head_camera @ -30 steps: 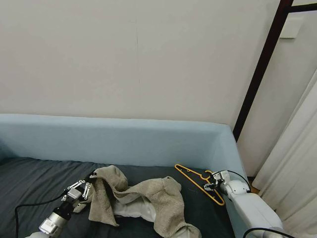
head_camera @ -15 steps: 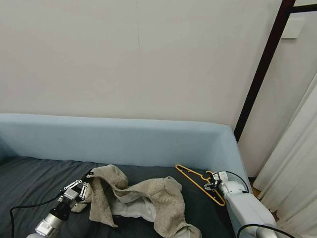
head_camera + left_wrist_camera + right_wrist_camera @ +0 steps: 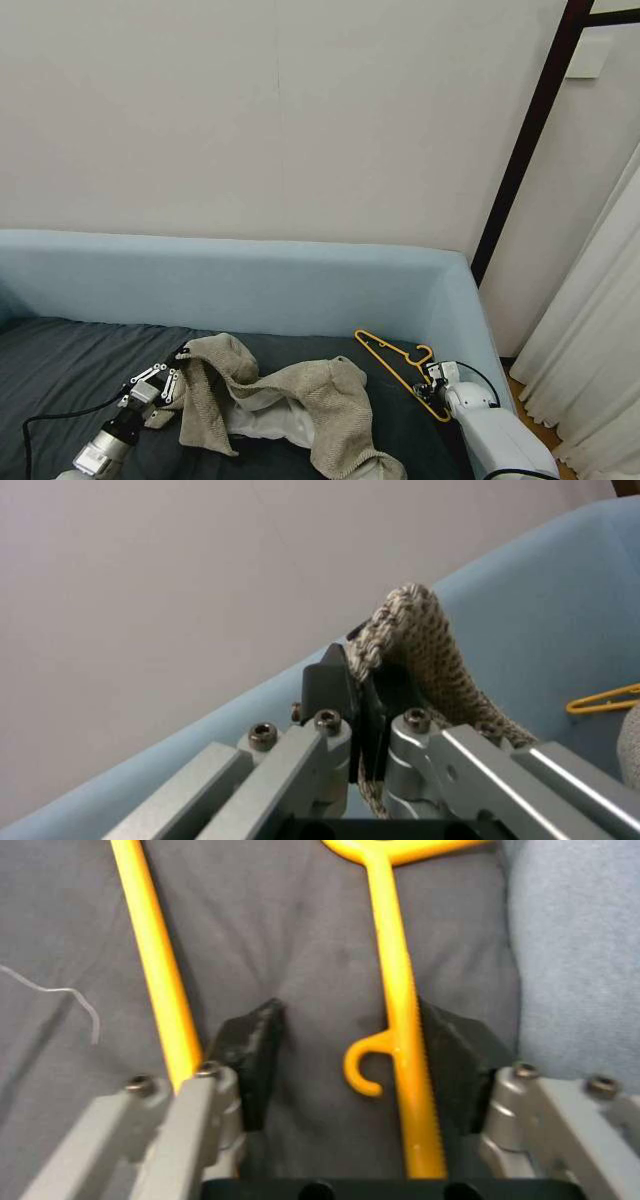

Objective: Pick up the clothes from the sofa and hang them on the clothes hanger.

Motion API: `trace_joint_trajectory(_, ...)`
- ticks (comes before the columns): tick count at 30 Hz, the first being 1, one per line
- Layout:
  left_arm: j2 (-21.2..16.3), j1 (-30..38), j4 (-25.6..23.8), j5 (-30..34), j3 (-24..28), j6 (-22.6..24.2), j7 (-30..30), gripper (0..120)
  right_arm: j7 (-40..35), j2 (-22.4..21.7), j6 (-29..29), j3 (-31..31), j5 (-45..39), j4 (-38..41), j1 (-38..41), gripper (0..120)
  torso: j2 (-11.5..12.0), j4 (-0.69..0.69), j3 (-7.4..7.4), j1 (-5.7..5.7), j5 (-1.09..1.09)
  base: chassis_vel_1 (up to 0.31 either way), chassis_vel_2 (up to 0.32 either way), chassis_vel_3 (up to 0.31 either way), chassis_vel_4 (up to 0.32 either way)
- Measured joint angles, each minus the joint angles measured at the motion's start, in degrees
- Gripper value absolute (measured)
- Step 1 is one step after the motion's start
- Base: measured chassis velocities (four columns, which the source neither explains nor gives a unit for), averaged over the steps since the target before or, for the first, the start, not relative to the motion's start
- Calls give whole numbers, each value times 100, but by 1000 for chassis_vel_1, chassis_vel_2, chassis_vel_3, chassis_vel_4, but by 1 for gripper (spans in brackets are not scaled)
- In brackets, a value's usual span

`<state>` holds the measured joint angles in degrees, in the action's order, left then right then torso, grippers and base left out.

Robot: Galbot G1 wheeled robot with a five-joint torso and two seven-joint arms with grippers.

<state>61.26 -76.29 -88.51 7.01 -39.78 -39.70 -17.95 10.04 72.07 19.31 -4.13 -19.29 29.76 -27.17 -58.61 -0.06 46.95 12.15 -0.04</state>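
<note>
A: Head view: the knit top [image 3: 300, 400] lies on the sofa [image 3: 250, 285], left gripper [image 3: 160, 382] at its edge, right gripper [image 3: 436, 380] at the hanger [image 3: 392, 357].
B: Left wrist: its fingers [image 3: 325, 686] pinch a fold; lift gently. Right wrist: fingers [image 3: 255, 1042] half open, astride one hanger [image 3: 395, 990] bar; centre it, then close

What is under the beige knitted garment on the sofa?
A white cloth peeks out beneath the beige knitted garment, both on the dark seat cushion. The left claw pinches its edge; whatever else lies beneath is covered.
</note>
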Motion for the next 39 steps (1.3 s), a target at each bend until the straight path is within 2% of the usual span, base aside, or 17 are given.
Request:
trace_joint_trajectory(2, -24, 4, 11, 1, 4, -3, 15, 0, 38, -13, 2, 9, 8, 34, -23, 43, 0, 0, 0, 0, -1, 0, 0, 0, 0)
trace_joint_trajectory(4, -53, 7, 20, 3, 10, -6, 32, 0, 80, -53, 14, 32, 12, 124, -73, 30, 0, 0, 0, 0, 0, 0, 0, 0, 0)
trace_joint_trajectory(7, -56, 7, 29, 4, 22, -12, 39, 0, 99, -109, 22, 58, 8, 238, -128, 23, 0, 0, 1, 0, 0, 0, 0, 0, 0)
trace_joint_trajectory(11, -49, 6, 31, 3, 36, -18, 42, 0, 106, -253, 88, 120, -88, 543, -267, 22, 1, 0, 2, 0, 1, 0, 0, 0, 0)
trace_joint_trajectory(17, -46, 26, 47, -2, 67, -26, 46, 0, 89, -748, 291, 245, -558, 1738, -756, 22, 2, -5, 3, 0, 1, 0, 0, 0, 0)
trace_joint_trajectory(20, -31, 61, 54, -4, 107, -33, 54, 0, 70, -1140, 356, 258, -831, 2760, -1156, 22, 2, -3, 2, 0, 0, 0, 0, 0, 0)
trace_joint_trajectory(21, -31, 61, 54, -4, 107, -33, 54, 0, 70, -1140, 356, 258, -831, 2760, -1156, 22, 2, -3, 2, 0, 0, 0, 0, 0, 0)
trace_joint_trajectory(22, -3, 77, 54, -4, 135, -33, 72, 0, 0, -1349, 323, 251, -944, 3333, -1376, 22, 2, -3, 2, 0, 0, 0, 0, 0, 0)
trace_joint_trajectory(25, 136, -8, 2, -4, 42, -63, 178, 0, -129, -1673, -464, 320, -786, 4154, -1658, 22, 1, -5, 1, 0, -2, 0, 0, 0, 0)
trace_joint_trajectory(26, 136, -8, 2, -4, 42, -63, 178, 0, -129, -1673, -464, 320, -786, 4154, -1658, 22, 1, -5, 1, 0, -2, 0, 0, 0, 0)
trace_joint_trajectory(28, 220, -79, -37, -3, -25, -88, 285, 0, -331, -1805, -1114, 385, -153, 4545, -1831, 22, 2, 8, 1, 0, 1, 0, 0, 0, 0)
trace_joint_trajectory(30, 241, -76, -57, 12, -8, -86, 344, 0, -563, -1991, -1654, 352, 676, 4989, -2186, 22, 2, 4, 1, 0, 0, 0, 0, 0, 0)
trace_joint_trajectory(31, 241, -76, -57, 12, -8, -86, 344, 0, -563, -1991, -1654, 352, 676, 4989, -2186, 22, 2, 4, 1, 0, 0, 0, 0, 0, 0)
trace_joint_trajectory(34, 250, -48, -109, 113, 19, -58, 391, 0, -915, -2071, -2615, 316, 1877, 5304, -2496, 22, 1, -7, 1, 0, 0, 0, 0, 0, 0)
trace_joint_trajectory(36, 257, -55, -172, 222, 19, -24, 474, 0, -1297, -2024, -3194, 300, 2794, 5431, -2614, 22, 1, -5, 0, 0, -1, 0, 0, 0, 0)
trace_joint_trajectory(37, 257, -55, -172, 222, 19, -24, 474, 0, -1297, -2024, -3194, 300, 2794, 5431, -2614, 22, 1, -5, 0, 0, -1, 0, 0, 0, 0)
trace_joint_trajectory(39, 257, -65, -239, 346, 18, 21, 574, 0, -1770, -1978, -3493, 324, 3649, 5625, -2751, 22, 1, 3, 1, 0, -1, 0, 0, 0, 0)
